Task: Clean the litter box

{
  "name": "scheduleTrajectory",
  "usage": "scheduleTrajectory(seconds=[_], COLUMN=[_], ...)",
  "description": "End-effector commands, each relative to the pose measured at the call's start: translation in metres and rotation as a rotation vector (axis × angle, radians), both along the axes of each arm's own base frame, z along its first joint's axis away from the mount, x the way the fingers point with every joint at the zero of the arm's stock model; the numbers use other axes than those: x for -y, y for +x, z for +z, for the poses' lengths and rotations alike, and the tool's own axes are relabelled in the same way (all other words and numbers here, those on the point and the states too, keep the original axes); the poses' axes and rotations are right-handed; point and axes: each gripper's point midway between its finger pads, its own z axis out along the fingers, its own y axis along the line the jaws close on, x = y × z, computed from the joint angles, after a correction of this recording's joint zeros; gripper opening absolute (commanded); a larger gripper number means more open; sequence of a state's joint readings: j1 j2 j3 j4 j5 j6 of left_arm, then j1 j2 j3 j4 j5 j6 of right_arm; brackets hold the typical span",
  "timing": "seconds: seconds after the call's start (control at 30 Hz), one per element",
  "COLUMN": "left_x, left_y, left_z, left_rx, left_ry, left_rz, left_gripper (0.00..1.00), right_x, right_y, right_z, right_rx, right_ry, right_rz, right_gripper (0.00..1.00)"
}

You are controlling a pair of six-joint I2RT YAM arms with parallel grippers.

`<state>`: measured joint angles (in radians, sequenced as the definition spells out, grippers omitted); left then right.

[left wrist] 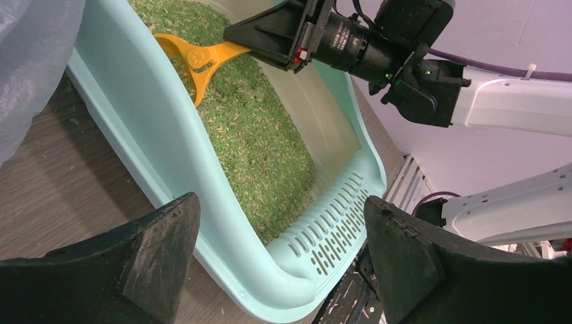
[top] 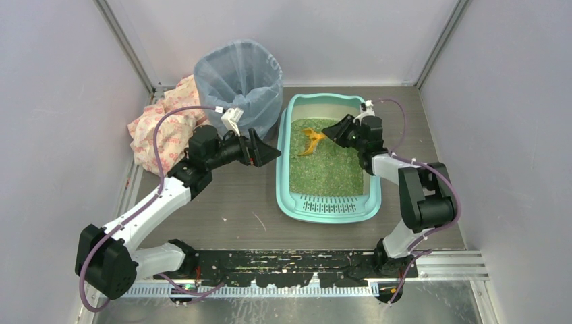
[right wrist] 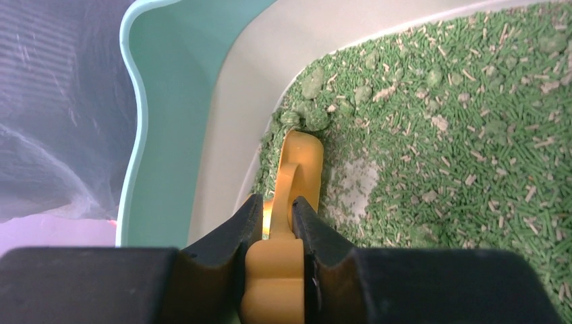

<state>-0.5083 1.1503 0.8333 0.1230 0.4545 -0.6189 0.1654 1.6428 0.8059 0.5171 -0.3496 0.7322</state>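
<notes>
The teal litter box (top: pixel 284 177) lies mid-table, filled with green litter (top: pixel 327 165), its slotted grate step (top: pixel 330 204) at the near end. My right gripper (top: pixel 337 130) is shut on the handle of the orange scoop (top: pixel 310 142), whose head rests in the litter near the box's far left wall. In the right wrist view the scoop (right wrist: pixel 297 175) points at a few litter clumps (right wrist: pixel 307 118). My left gripper (top: pixel 271 152) is open and empty, just left of the box's left rim (left wrist: pixel 162 158). The left wrist view shows the scoop (left wrist: pixel 195 57) and the grate step (left wrist: pixel 337 216).
A blue-grey bag-lined round bin (top: pixel 239 81) stands at the far left of the box. A patterned cloth (top: pixel 165 125) lies left of the bin. Grey walls enclose the table on three sides. A few litter bits lie on the table near the box's front.
</notes>
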Motion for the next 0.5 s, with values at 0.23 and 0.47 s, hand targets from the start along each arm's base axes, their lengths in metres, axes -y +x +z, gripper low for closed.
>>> scheduleTrajectory(seconds=[0.23,0.47], left_x=[0.0,0.0], left_y=[0.006,0.006], left_z=[0.016,0.015], left_rx=[0.068,0.068], left_ry=[-0.033,-0.034], left_rz=[0.009,0.011], left_gripper=[0.9,0.9], right_x=[0.014,0.03], right_y=[-0.025,-0.031], right_z=[0.064,0.076], right_rx=[0.125,0.153], right_ry=[0.154,0.23], right_rz=[0.045,0.028], right_gripper=[0.01,0.01])
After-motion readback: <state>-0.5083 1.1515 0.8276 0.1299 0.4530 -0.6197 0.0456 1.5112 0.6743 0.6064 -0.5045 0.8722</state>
